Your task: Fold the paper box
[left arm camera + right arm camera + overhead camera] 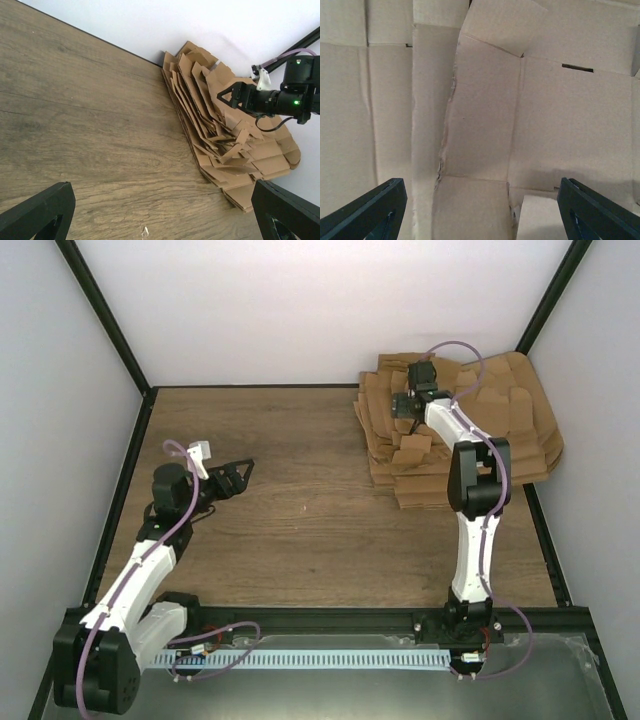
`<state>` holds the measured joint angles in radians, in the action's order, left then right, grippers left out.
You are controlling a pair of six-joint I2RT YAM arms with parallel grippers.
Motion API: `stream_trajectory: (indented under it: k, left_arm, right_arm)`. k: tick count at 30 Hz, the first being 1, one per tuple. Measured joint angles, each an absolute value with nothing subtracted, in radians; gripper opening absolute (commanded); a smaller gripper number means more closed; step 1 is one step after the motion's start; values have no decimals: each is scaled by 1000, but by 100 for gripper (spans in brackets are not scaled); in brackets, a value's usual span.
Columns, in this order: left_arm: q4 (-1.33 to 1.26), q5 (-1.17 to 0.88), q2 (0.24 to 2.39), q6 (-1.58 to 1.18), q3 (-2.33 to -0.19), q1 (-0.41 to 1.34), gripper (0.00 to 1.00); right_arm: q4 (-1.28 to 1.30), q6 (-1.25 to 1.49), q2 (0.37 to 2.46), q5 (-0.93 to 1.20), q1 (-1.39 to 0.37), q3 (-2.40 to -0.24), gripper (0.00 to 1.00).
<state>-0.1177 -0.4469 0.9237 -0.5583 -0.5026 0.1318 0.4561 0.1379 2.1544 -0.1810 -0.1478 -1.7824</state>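
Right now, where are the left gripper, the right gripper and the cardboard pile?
left gripper (238,472), top view, between its fingertips.
right gripper (480,185), right wrist view, midway between its fingers.
cardboard pile (200,95), left wrist view, upper sheets.

A pile of flat brown cardboard sheets (510,440) lies in the far right corner of the wooden table (300,510), the right gripper (405,425) above it. The left gripper (240,472) hangs over the table's left side.
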Motion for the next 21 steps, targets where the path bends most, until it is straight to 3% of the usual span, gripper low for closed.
stream_trajectory:
  k: [16, 18, 21]
  left_arm:
    - [-103, -445, 928, -558, -515, 134, 100]
    - [-102, -445, 928, -558, -516, 135, 100]
    - [-96, -439, 928, -558, -516, 135, 100]
  right_arm:
    - [530, 78, 2306, -342, -187, -1914, 77]
    - [536, 71, 2323, -369, -187, -1918, 71]
    - [543, 62, 2333, -393, -187, -1918, 53]
